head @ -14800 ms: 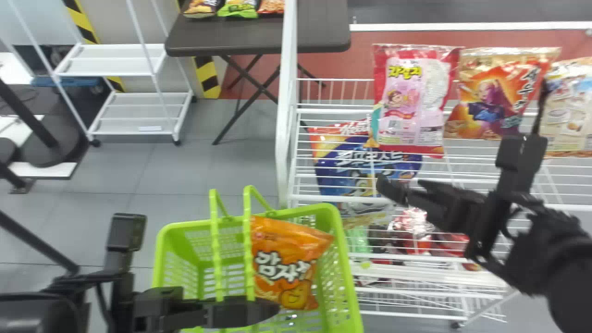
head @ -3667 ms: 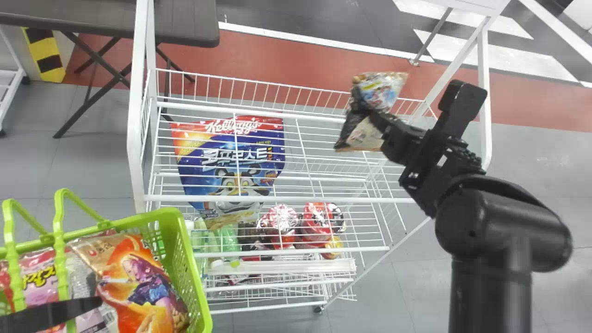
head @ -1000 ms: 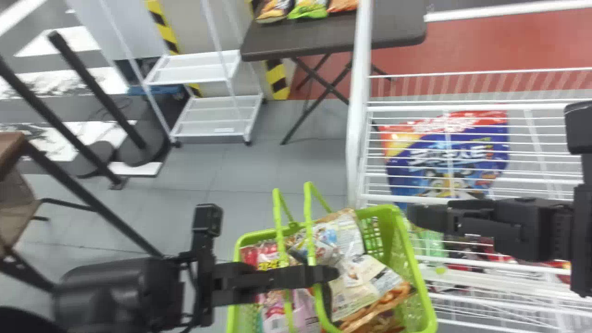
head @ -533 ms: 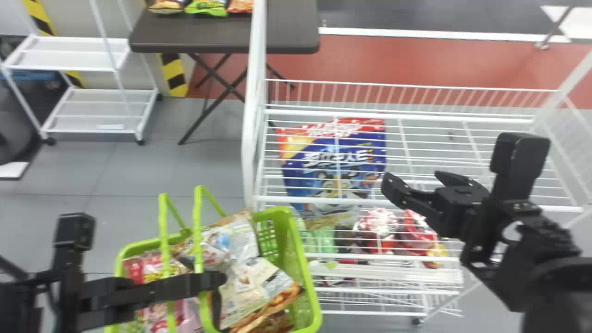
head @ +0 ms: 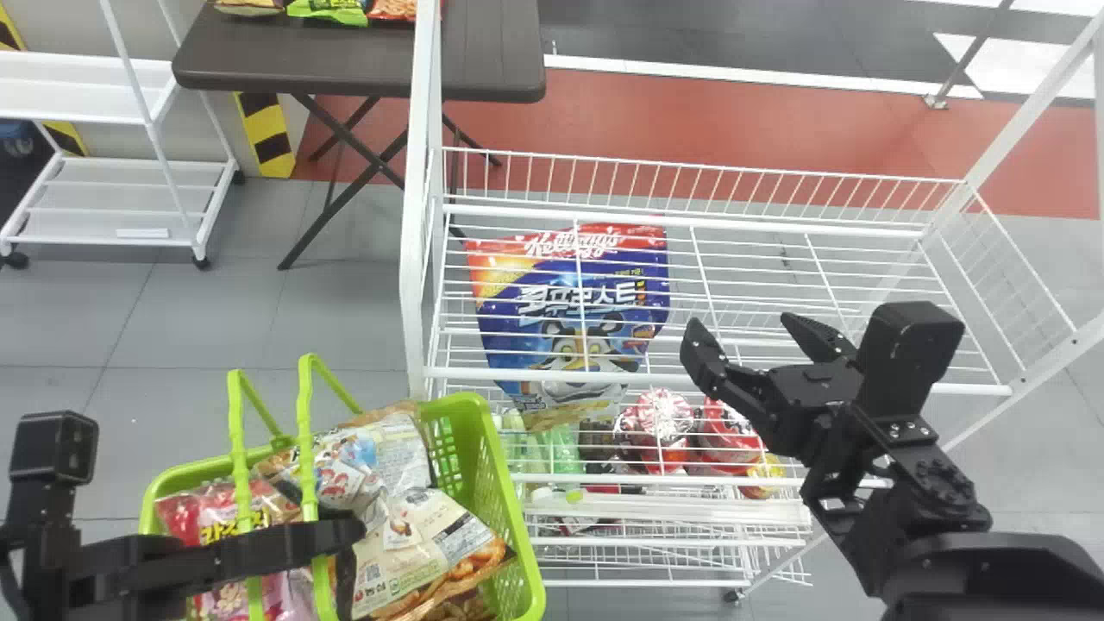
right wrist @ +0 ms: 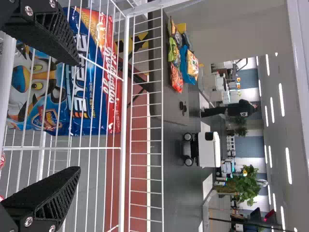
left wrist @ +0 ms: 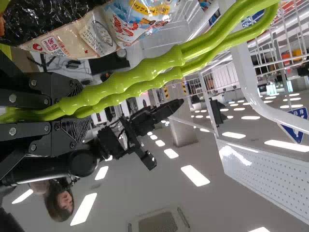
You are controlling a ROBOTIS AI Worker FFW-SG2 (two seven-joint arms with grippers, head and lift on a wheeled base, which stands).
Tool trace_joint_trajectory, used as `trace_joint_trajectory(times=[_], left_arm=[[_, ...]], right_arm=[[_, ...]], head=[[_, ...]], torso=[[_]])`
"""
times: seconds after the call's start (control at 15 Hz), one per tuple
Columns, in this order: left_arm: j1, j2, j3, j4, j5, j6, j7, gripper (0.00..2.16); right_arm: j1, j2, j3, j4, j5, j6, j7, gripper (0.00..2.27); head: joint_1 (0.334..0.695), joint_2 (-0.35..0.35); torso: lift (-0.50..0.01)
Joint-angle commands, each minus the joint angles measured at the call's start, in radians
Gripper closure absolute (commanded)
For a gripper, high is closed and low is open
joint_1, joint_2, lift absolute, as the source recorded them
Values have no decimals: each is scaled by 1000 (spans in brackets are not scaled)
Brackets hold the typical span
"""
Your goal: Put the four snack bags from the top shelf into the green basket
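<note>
Head view — left end effector (head: 345,530) sits over the green basket (head: 473,440), at its handles (head: 306,431). Task bags lie in the basket: a pink bag (head: 183,513) and a pale bag (head: 414,517), both just beneath that end effector. Right end effector (head: 746,332) is open, nothing gripped, over the white wire rack (head: 707,220). A blue cereal bag (head: 573,319) shows through the wires, on the basket side of it. Brown bench (head: 362,60) with small bags (head: 328,10) stands well beyond both.

Left wrist view — left end effector (left wrist: 77,113) is clamped on the handles; the pale bag is near it.

Right wrist view: right end effector (right wrist: 72,116) has its fingers spread, wires showing between them.
</note>
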Motion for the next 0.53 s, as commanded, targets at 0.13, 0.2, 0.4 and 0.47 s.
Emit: trace_joint_trajectory(times=[0.13,0.2,0.4,0.47], left_arm=[[-1,2,-5,-7,0,10,-10,2148],[-1,2,-5,-7,0,17,-10,2148],[31,3,0,-30,2,41,-10,2148],[48,3,2,-44,2,41,-10,2148]], right_arm=[[36,1,-3,0,5,-65,-1,29],[57,1,-8,-2,8,-114,-1,29],[160,4,-42,-5,12,-302,-1,36],[189,7,-51,-10,12,-348,-1,36]], head=[[695,-137],[695,-139],[695,-158],[695,-168]], torso=[[0],[0],[0],[0]])
